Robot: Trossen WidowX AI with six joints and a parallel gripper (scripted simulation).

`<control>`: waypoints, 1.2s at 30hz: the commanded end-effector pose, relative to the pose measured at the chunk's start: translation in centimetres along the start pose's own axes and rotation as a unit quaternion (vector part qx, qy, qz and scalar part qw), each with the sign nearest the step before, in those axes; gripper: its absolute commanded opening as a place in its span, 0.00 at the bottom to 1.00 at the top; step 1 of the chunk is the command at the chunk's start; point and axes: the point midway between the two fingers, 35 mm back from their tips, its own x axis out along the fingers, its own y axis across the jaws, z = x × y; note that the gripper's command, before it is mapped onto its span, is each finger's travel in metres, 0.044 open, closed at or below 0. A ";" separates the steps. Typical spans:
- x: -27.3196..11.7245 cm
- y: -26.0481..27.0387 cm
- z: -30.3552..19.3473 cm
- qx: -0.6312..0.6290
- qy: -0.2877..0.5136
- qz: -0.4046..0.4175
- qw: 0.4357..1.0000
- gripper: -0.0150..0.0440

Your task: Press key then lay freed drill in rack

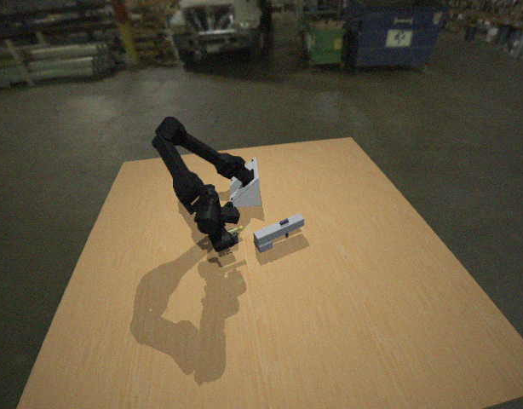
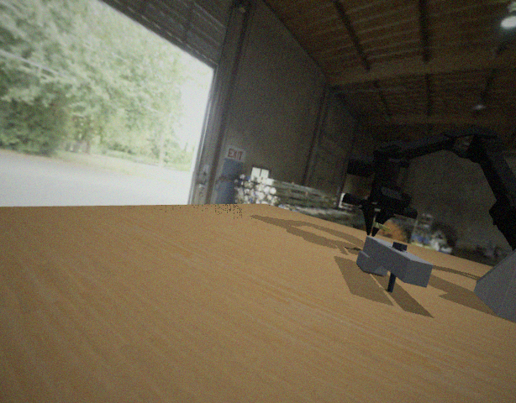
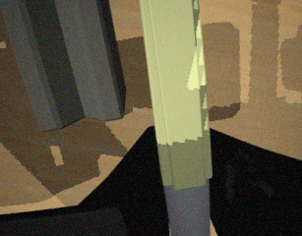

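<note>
Across a broad wood-grained table stretches the black jointed arm, bolted to its pale grey wedge-shaped base. Well apart from that base stands a long, light-grey, box-like housing. I have the black gripper closed on what I take for the drill, a slim yellow-green bar with a blue-grey end, off the tabletop near the housing's end. Smallest is the dark blue key, set through the housing. I judge the pressing and pulling done — laying down is the step in hand. The next move calls for a level carry and a gentle lowering, though I can't pick out the rack with certainty. From outside I see the key poking out underneath the housing; my wrist camera misses it, but shows the drill's two colours plainly — the exterior view gives only a yellowish sliver.
</note>
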 end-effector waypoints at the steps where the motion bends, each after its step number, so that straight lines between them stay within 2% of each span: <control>1: -0.1 0.7 -0.2 -0.001 0.002 -0.001 1.000 0.25; 24: -0.4 3.9 -0.9 -0.001 0.002 -0.001 1.000 0.25; 36: 2.0 3.9 -1.0 -0.001 0.003 0.000 1.000 0.25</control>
